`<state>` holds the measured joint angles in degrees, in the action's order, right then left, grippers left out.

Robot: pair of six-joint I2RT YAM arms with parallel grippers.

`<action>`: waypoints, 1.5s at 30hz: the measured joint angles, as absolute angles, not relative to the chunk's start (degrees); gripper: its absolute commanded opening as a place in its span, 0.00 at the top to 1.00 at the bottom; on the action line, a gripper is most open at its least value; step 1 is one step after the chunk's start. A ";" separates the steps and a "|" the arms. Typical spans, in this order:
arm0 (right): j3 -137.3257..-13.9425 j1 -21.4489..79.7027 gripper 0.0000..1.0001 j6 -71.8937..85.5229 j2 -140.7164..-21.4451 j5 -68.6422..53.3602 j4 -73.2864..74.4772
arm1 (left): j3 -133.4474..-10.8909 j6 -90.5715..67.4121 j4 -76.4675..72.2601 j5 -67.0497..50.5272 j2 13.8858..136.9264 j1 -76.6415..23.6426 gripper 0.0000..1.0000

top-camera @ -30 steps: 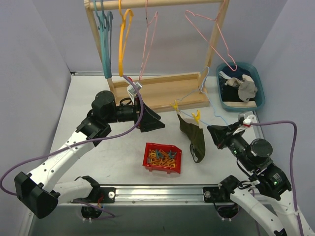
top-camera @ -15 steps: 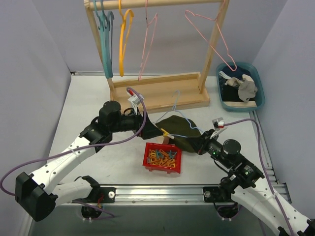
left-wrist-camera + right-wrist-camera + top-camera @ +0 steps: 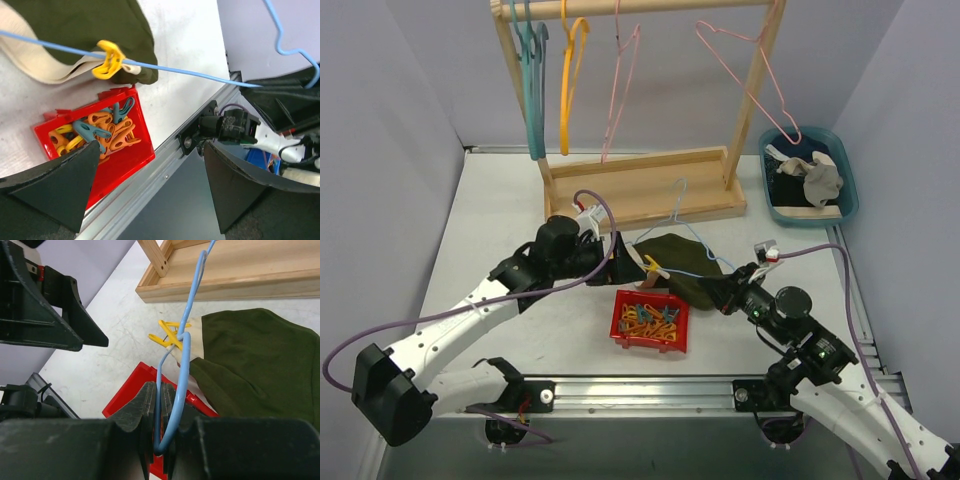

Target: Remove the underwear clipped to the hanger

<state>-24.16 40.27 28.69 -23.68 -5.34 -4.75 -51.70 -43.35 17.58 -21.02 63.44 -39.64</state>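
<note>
The right fingers (image 3: 142, 412) are clamped on the blue hanger (image 3: 187, 335). The olive underwear (image 3: 670, 252) lies mid-worktop (image 3: 500, 200), clipped to it. The left fingers (image 3: 60, 175) gape wide near the yellow clip (image 3: 109, 59). Unclipping is under way, and pinching that clip off looks next.

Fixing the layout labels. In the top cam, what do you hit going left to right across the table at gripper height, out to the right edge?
left gripper → olive underwear → right gripper, shut on the blue hanger → blue tub. Red clip bin and yellow clip are left out because they overlap.
</note>
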 measured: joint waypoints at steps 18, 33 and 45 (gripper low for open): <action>-21.67 43.40 1.00 24.38 -23.27 -3.38 -5.52 | -47.99 -67.26 6.48 -24.64 76.20 -34.39 0.06; -21.74 54.61 1.00 21.08 -27.18 7.14 -6.68 | -49.10 -77.49 -2.09 -29.78 85.03 -33.63 0.06; -22.06 57.17 1.00 19.81 -27.11 11.44 -6.66 | -45.34 -82.15 -10.41 -38.00 87.83 -31.00 0.06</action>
<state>-22.06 57.17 19.81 -27.11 11.44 -6.66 -45.34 -82.15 -10.41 -38.00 87.83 -31.00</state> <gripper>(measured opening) 0.065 0.938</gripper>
